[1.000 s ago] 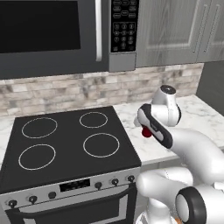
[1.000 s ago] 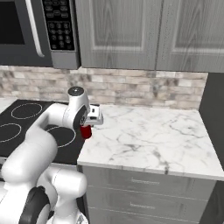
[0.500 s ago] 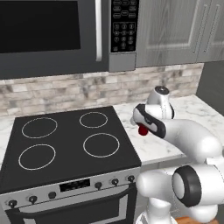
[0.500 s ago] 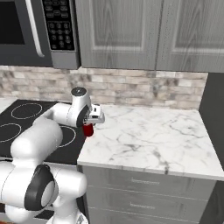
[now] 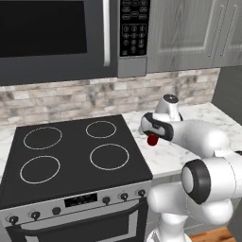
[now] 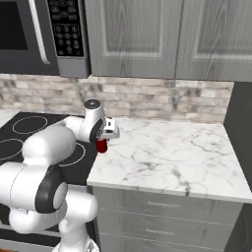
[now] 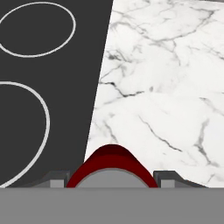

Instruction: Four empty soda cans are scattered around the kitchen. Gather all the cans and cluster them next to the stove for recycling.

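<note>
A red soda can [image 5: 152, 140] [image 6: 101, 145] hangs just above the marble counter, right beside the stove's right edge. My gripper [image 5: 153, 134] [image 6: 103, 139] is shut on the red can from above. In the hand view the can [image 7: 112, 166] sits between the two fingertips, over the seam between cooktop and counter. The stove [image 5: 71, 156] [image 6: 29, 142] is a black glass cooktop with white ring burners [image 7: 26, 28] and a steel front with knobs.
A white marble counter [image 6: 177, 157] [image 5: 208, 118] stretches right of the stove to a dark wall. A black microwave [image 5: 52, 38] and grey cabinets [image 6: 162, 34] hang above. A brick backsplash [image 5: 94, 97] runs behind.
The arm has folded closer, and the hand with the red can has shifted slightly toward the stove's edge and down. The grip has not changed.
</note>
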### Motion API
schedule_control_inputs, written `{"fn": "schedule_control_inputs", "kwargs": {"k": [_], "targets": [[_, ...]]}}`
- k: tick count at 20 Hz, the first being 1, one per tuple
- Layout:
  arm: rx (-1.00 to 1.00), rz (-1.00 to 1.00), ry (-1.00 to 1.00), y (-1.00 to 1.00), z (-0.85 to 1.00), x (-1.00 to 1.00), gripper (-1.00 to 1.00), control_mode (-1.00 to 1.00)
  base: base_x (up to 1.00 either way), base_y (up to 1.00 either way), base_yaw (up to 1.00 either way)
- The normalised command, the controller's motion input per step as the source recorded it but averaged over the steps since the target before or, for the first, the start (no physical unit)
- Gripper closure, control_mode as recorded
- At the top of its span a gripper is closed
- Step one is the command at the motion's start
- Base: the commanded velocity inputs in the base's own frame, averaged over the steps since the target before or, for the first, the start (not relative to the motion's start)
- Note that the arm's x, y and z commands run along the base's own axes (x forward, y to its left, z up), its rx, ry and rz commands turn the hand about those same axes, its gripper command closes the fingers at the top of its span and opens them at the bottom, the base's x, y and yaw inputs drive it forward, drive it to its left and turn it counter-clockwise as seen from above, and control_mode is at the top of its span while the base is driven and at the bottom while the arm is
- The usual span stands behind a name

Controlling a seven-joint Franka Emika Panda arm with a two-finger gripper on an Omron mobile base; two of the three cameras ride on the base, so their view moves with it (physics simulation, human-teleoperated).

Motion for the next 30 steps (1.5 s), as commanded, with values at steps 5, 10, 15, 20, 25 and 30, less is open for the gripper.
{"fn": "schedule_control_inputs", "kwargs": {"k": [5, 10, 15, 20, 25, 30], "targets": [[0.0, 0.0, 0.0, 0.0, -0.22, 0.21, 1.0, -1.0, 0.0, 0.0, 0.0], [0.0, 0.0, 0.0, -0.04, -0.19, 0.18, 1.0, -1.0, 0.0, 0.0, 0.0], [0.0, 0.0, 0.0, -0.12, -0.13, 0.1, 1.0, -1.0, 0.0, 0.0, 0.0], [0.0, 0.0, 0.0, -0.02, -0.19, 0.25, 1.0, -1.0, 0.0, 0.0, 0.0], [0.0, 0.0, 0.0, 0.0, -0.2, 0.27, 1.0, -1.0, 0.0, 0.0, 0.0], [0.0, 0.0, 0.0, 0.0, -0.2, 0.21, 1.0, -1.0, 0.0, 0.0, 0.0]]}}
